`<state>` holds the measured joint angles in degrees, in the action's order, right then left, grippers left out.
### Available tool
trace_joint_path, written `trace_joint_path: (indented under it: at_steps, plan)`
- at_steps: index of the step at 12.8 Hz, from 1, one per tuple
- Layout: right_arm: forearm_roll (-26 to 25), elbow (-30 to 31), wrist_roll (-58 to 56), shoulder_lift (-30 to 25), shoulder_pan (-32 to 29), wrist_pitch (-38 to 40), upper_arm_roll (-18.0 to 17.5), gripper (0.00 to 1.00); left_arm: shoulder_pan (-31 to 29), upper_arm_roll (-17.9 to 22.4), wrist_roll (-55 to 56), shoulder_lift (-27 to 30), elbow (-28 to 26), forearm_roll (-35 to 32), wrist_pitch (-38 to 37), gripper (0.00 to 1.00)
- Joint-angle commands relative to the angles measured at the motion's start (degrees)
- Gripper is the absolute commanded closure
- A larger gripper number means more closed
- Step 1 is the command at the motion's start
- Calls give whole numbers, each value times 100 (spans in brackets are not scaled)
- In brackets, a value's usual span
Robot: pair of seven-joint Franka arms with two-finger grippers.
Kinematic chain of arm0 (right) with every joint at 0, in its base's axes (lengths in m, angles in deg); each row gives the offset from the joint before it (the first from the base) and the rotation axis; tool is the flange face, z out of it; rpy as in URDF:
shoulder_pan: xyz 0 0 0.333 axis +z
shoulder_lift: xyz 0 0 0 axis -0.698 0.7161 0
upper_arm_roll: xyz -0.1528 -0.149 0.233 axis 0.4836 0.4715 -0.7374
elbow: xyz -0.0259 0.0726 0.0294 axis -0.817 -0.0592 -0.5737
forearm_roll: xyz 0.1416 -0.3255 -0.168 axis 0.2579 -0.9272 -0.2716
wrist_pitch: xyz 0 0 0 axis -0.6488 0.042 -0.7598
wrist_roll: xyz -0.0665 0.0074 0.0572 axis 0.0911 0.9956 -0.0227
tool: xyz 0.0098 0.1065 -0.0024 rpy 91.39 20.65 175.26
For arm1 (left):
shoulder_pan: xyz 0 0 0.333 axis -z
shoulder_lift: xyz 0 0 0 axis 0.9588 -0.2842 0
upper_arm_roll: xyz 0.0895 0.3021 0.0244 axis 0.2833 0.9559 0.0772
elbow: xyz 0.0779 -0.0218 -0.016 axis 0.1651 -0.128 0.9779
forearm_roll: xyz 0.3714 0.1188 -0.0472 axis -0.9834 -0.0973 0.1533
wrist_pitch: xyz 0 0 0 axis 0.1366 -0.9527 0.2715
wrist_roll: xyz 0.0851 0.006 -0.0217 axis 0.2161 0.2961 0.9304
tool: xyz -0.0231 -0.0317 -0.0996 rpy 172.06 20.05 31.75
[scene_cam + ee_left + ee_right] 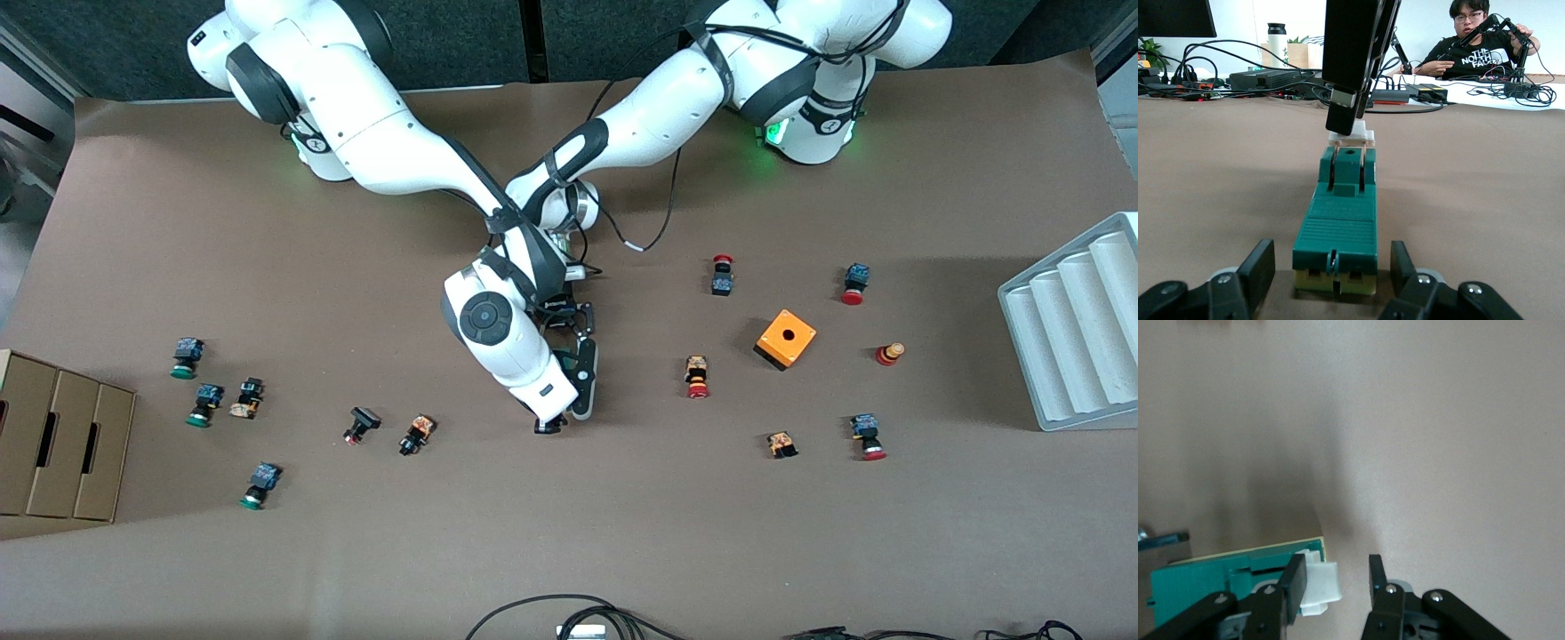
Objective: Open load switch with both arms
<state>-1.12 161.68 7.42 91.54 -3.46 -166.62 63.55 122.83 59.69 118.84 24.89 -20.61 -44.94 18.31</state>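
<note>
The load switch (pixel 584 378), a narrow green block, lies on the brown table mid-way between the arms. My left gripper (pixel 576 333) stands at the switch's end farther from the front camera. In the left wrist view its fingers (pixel 1261 267) flank the green body (pixel 1338 227) with a gap on each side, open. My right gripper (pixel 560 420) comes down on the other end, where the white piece (pixel 1351 139) is. In the right wrist view the white piece (pixel 1319 587) rests against one of the fingers (pixel 1295 583) of my right gripper (pixel 1335 577), with a gap to the other.
An orange cube with a hole (pixel 786 338) and several red-capped push buttons (pixel 698 378) lie toward the left arm's end. Green-capped buttons (pixel 185 357) and a cardboard box (pixel 58 444) lie toward the right arm's end. A grey ribbed tray (pixel 1076 329) sits at the table's edge.
</note>
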Motion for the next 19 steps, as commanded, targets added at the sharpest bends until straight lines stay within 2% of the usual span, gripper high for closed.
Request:
trace_joint_path:
  at_steps: [1, 2, 3, 6, 8, 12, 15, 17, 19]
  plan:
    - [149, 10, -115, 70, 50, -166, 91, 42, 102, 54, 97, -110, 13, -18, -96, 21]
    - [149, 10, -124, 78, 42, -166, 91, 40, 93, 54, 97, -102, 13, -18, -96, 21]
    - [149, 10, -115, 78, 42, -157, 91, 31, 93, 54, 97, -101, 13, -18, -96, 21]
    - [157, 10, -115, 87, 42, -166, 100, 24, 93, 54, 97, -101, 13, -18, -96, 22]
    - [157, 19, -115, 96, 42, -157, 118, 31, 93, 54, 97, -102, 13, -18, -96, 22]
    - [166, 89, -97, 114, 42, -149, 118, 34, 93, 54, 97, -101, 5, -18, -96, 22]
    - [157, 89, -115, 113, 50, -148, 118, 52, 93, 54, 97, -101, 13, -18, -96, 22]
    - [140, 98, -124, 113, 50, -148, 118, 60, 93, 54, 97, -101, 13, -18, -96, 22]
    - [140, 124, -115, 113, 50, -148, 118, 61, 93, 54, 97, -101, 13, -18, -96, 22]
